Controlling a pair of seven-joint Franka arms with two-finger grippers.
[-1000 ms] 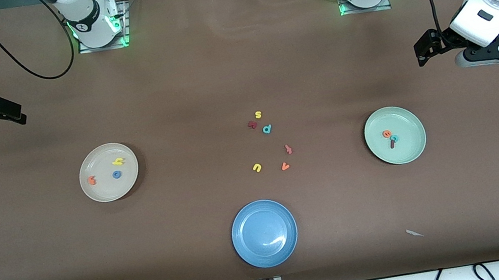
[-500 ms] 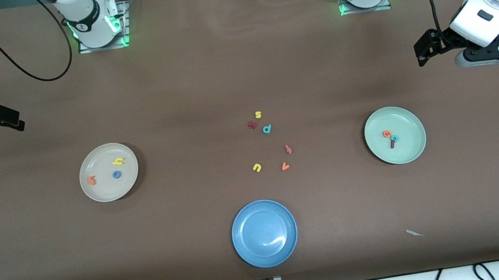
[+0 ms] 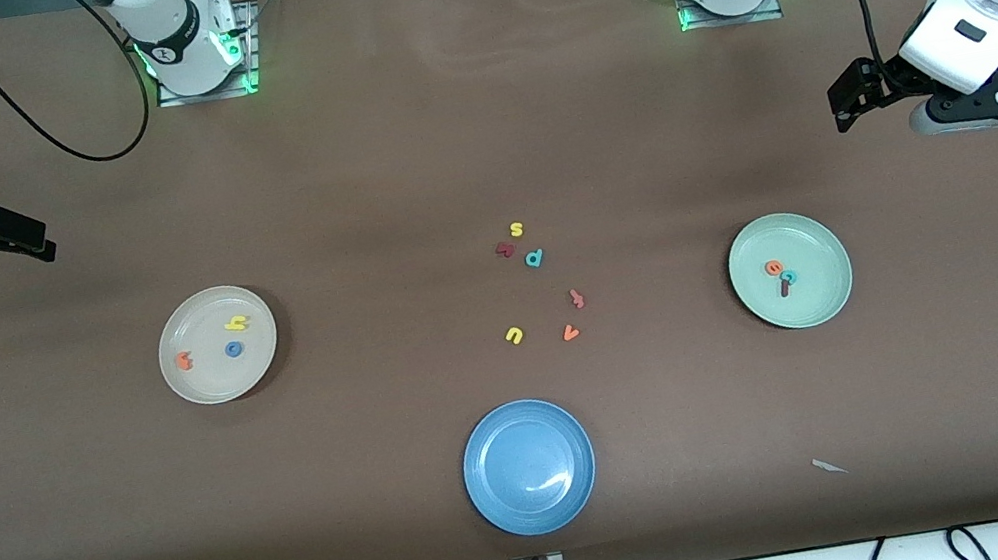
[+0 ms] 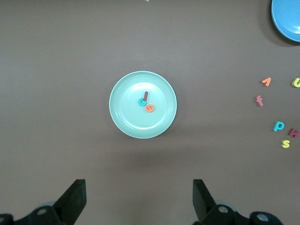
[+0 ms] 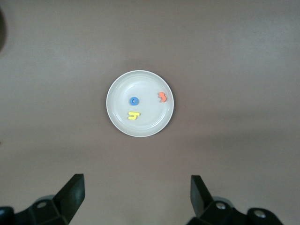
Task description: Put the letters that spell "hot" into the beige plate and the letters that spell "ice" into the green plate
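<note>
At the nine o'clock edge of the front view, the right arm's black two-finger end effector (image 3: 31, 237) hangs over bare brown table (image 3: 363, 191), fingers spread wide apart and empty. The round cream-beige plate (image 3: 217, 383) lies at about four o'clock from it. In that plate sit the yellow foam "h" (image 3: 236, 323), the blue ring-shaped foam "o" (image 3: 234, 349) and the orange foam "t" (image 3: 184, 361), each apart from the others.

At the table's centre, outside any plate, lie a yellow "s" (image 3: 516, 229), a teal "p" (image 3: 534, 259), a yellow "u" (image 3: 513, 335), an orange "v" (image 3: 571, 333) and two dark red letters (image 3: 504, 249). At six o'clock from them is a round blue plate (image 3: 498, 453) with nothing in it.

The round pale sage-green plate (image 3: 812, 243) holds the orange foam "e" (image 3: 773, 268), the teal foam "c" (image 3: 789, 277) and the dark red bar-shaped foam "i" (image 3: 784, 288) bunched together, the bar's long axis running roughly twelve to six. The left arm's end effector (image 3: 845, 105) hangs over bare table at about one o'clock from that plate, fingers likewise wide apart and empty.

Both words look sorted. If a letter needed nudging, each arm is placed at its own plate's end of the table.
</note>
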